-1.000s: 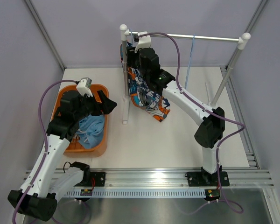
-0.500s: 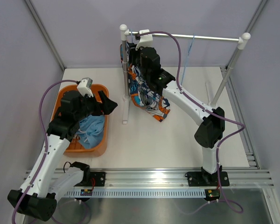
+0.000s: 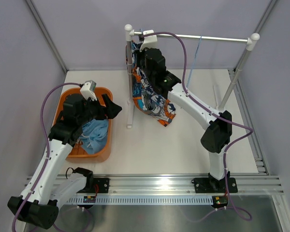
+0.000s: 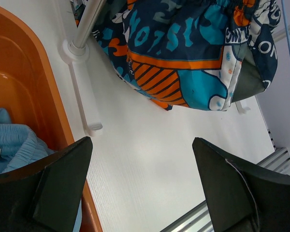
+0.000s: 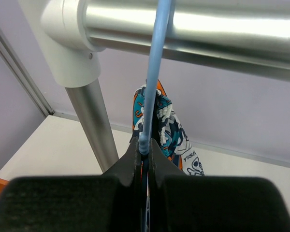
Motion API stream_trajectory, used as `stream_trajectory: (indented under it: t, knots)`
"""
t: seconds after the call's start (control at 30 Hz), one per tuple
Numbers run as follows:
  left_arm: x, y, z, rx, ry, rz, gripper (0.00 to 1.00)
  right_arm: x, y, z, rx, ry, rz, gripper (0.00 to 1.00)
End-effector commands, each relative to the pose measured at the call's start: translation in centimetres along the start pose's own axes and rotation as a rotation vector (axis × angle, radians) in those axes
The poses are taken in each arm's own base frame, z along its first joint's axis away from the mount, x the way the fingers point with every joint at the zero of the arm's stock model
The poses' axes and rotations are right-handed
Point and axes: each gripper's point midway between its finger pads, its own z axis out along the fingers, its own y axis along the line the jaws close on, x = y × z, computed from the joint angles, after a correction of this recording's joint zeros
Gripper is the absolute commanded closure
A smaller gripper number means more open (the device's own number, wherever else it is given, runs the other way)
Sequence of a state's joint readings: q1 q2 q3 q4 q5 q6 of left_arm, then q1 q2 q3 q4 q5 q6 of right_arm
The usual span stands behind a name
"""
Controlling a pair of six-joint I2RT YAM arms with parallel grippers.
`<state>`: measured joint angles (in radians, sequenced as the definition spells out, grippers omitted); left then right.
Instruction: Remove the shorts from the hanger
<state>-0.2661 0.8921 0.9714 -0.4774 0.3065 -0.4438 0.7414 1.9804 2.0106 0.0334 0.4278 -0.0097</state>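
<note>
At the far left of the table (image 3: 183, 145) stands an orange basket (image 3: 105, 145). The light blue shorts (image 3: 94, 133) lie crumpled inside it, off any hanger. The left arm reaches across the basket, and the left pincer (image 4: 141, 142) hangs over the basket's right rim and the bare table just beside it. Its two dark fingers (image 4: 63, 183) are spread wide with nothing between them.

To the right of the basket is the clothes rack. Its left post (image 3: 129, 77) rises from a white foot on the table, and a silver rail (image 3: 217, 40) runs from the top of that post to a second post at the right. The printed shorts (image 3: 152, 99), in navy, orange, white and teal, hang just right of the left post. They are still up on the rack, with the gathered waistband uppermost and the lower corner down near the table top. Whether that corner touches the table cannot be told.

The right arm stretches from its base up to the left end of the rail, above the printed shorts. In the right wrist view, the right pincer (image 5: 144, 153) has its fingers pressed together on the wire of a blue hanger (image 5: 152, 72). That wire hooks over the rail and runs down into the seam between the fingertips, with the printed cloth showing just behind.

Further right, a second blue hanger (image 3: 197, 63) hangs bare from the rail.
</note>
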Motion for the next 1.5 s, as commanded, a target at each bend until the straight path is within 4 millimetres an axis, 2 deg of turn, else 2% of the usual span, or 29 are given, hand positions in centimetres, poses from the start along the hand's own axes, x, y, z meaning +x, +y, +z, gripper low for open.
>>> stream_trajectory:
  t: [0.0, 0.17, 0.27, 0.3, 0.37, 0.5, 0.6, 0.83, 0.9, 0.93, 0.97, 1.03, 1.13, 1.17, 1.2, 1.27, 1.3, 1.33, 1.37, 1.4, 1.43, 1.47]
  knots:
    - [-0.3, -0.1, 0.2, 0.008, -0.016, 0.02, 0.11, -6.1, -1.1, -1.5, 0.03, -0.117, 0.025, 1.0]
    - [-0.4, -0.2, 0.2, 0.01, -0.02, 0.021, 0.11, -9.2, -1.9, -3.1, 0.041, -0.166, 0.022, 1.0]
    - [-0.3, -0.2, 0.2, 0.011, -0.018, 0.019, 0.11, -10.1, -2.5, -3.9, 0.049, -0.191, 0.016, 1.0]
    - [-0.3, -0.1, 0.2, 0.01, -0.016, 0.019, 0.11, -11.1, -2.8, -4.6, 0.05, -0.209, 0.016, 1.0]
    - [-0.4, -0.2, 0.2, 0.012, -0.019, 0.018, 0.11, -11.9, -3.2, -5.3, 0.057, -0.221, 0.012, 1.0]
    - [-0.3, -0.1, 0.3, 0.01, -0.015, 0.018, 0.11, -12.1, -3.5, -5.9, 0.058, -0.196, 0.004, 1.0]
    - [-0.4, -0.2, 0.3, 0.011, -0.018, 0.019, 0.11, -11.7, -4.1, -6.8, 0.068, -0.172, -0.001, 1.0]
    - [-1.0, -0.7, 0.4, 0.026, -0.022, 0.027, 0.11, -7.5, -4.8, -8.8, 0.055, 0.007, -0.065, 1.0]
    - [-1.1, -0.9, 0.4, 0.032, -0.021, 0.028, 0.11, -7.4, -5.0, -9.6, 0.047, 0.019, -0.057, 1.0]
    - [-1.3, -1.2, 0.3, 0.039, -0.026, 0.031, 0.11, -6.4, -5.1, -9.9, 0.043, 0.046, -0.065, 1.0]
    - [-1.7, -1.5, 0.2, 0.045, -0.031, 0.033, 0.11, -6.9, -5.2, -10.7, 0.034, 0.04, -0.056, 1.0]
    - [-2.0, -2.2, 0.2, 0.061, -0.034, 0.034, 0.11, -6.1, -5.2, -11.3, 0.024, 0.065, -0.043, 1.0]
    - [-2.5, -3.7, 0.6, 0.088, -0.04, 0.037, 0.12, -5.4, -4.9, -12.9, -0.022, 0.113, -0.015, 1.0]
    - [-1.9, -4.6, 1.3, 0.105, -0.014, 0.044, 0.12, -5.4, -4.6, -13.8, -0.057, 0.131, -0.008, 1.0]
    - [-2.4, -5.4, 1.4, 0.112, -0.024, 0.046, 0.12, -4.6, -4.5, -14.1, -0.066, 0.153, 0.006, 1.0]
    - [-2.7, -6.2, 2.2, 0.086, -0.038, 0.057, 0.12, -4.6, -4.4, -15.4, -0.095, 0.17, 0.025, 1.0]
    - [-2.0, -7.6, 3.0, 0.096, -0.016, 0.062, 0.12, -3.9, -4.3, -15.8, -0.101, 0.194, 0.035, 1.0]
    - [-3.3, -7.9, 3.3, 0.058, -0.063, 0.059, 0.12, -3.4, -4.2, -16.3, -0.112, 0.219, 0.04, 1.0]
    - [-3.1, -9.0, 3.7, 0.071, -0.064, 0.063, 0.12, -3.7, -4.0, -17.1, -0.124, 0.218, 0.06, 1.0]
    - [-3.3, -9.2, 4.9, 0.054, -0.071, 0.042, 0.12, -2.8, -3.9, -17.6, -0.132, 0.241, 0.061, 1.0]
    - [-4.4, -9.6, 5.2, 0.037, -0.109, 0.029, 0.12, -2.5, -3.7, -18.2, -0.142, 0.253, 0.071, 1.0]
    - [-4.8, -10.8, 5.8, 0.059, -0.133, 0.018, 0.12, -2.9, -3.4, -19.2, -0.159, 0.25, 0.091, 1.0]
